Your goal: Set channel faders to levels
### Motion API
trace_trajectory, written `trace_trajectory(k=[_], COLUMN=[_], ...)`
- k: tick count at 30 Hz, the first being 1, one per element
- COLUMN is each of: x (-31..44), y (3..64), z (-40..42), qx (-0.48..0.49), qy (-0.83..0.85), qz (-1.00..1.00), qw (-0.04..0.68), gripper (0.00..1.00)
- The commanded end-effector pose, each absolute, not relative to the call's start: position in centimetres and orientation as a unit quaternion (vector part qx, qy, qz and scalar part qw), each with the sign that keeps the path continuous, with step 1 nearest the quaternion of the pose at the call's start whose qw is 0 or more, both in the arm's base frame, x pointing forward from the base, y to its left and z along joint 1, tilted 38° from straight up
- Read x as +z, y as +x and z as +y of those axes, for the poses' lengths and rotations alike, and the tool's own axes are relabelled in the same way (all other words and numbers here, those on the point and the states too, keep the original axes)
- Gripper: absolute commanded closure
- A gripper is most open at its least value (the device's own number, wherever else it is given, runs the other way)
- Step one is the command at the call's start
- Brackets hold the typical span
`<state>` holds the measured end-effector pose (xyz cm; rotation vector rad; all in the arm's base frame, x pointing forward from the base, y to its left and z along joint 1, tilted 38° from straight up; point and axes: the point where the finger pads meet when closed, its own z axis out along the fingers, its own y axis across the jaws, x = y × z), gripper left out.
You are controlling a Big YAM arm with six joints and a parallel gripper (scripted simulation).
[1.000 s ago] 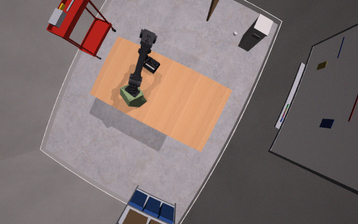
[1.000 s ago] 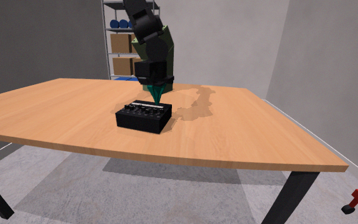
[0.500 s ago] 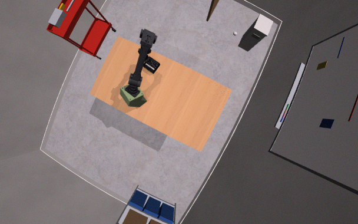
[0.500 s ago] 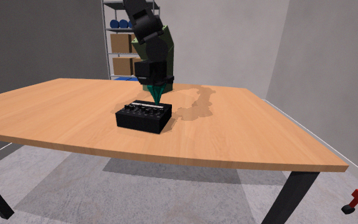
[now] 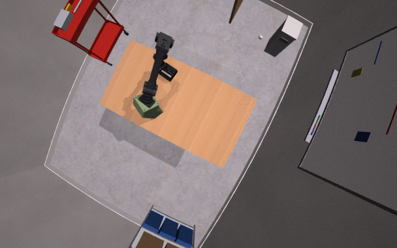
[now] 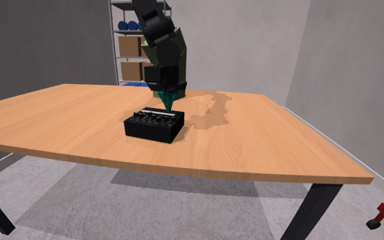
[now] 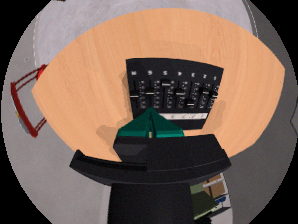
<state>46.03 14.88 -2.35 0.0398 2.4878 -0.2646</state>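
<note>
top: black lighting desk (image 5: 168, 72) on the wooden worktop (image 5: 202, 108) (image 6: 221, 142) (image 7: 240, 45), beside the dark arm (image 5: 155, 70) (image 6: 158, 30).

exterior: desk (image 6: 150, 131) (image 7: 172, 64) upright; green fingers (image 6: 168, 102), clenched on nothing, point down at its tape end.

wrist: channel faders (image 7: 180, 93) at differing heights; white tape (image 7: 187, 116) partly hidden, its figures too small to read.
</note>
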Motion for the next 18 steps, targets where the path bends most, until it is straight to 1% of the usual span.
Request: trace_trajectory(k=[1, 18], x=[-3.11, -3.08], y=[45.61, 45.94], z=[15.38, 15.19], qx=[-0.101, -0.101], qy=[0.01, 0.011], qz=[0.945, 0.944], qw=[0.312, 0.314], gripper=[1.0, 1.0])
